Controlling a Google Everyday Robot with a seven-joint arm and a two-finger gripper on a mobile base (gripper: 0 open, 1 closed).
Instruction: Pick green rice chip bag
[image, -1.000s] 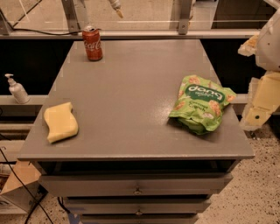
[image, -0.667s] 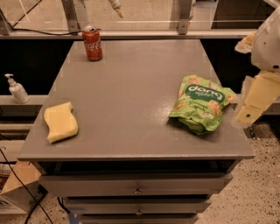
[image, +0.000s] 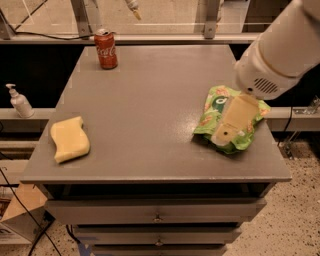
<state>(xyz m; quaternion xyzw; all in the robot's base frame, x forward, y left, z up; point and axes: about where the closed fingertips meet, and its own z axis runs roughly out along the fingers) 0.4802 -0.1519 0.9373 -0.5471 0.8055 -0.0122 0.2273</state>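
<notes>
Table (image: 150, 105): grey top, drawers (image: 157, 212) under the front edge. Green rice chip bag (image: 212, 112) lies flat nr the right edge, abt midway btw far & near right corners. It's crumpled, w/ dark green logo panel toward the far side.

We see the gripper (image: 231, 122) directly over the bag: tan, slanting down toward the near left. It overlaps the bag's middle & hides much of the print. Whether it touches the bag, we can't tell; whether it's spread or closed, we can't tell either. White arm (image: 285, 45) comes in from beyond the far right corner.

Red Coca-Cola can (image: 106, 49) upright at the far edge, nr far left corner. Yellow sponge (image: 70, 139) flat nr the left edge, toward near left corner, well apart from the bag. Off the table, left side: white pump bottle (image: 19, 101) on a ledge.
</notes>
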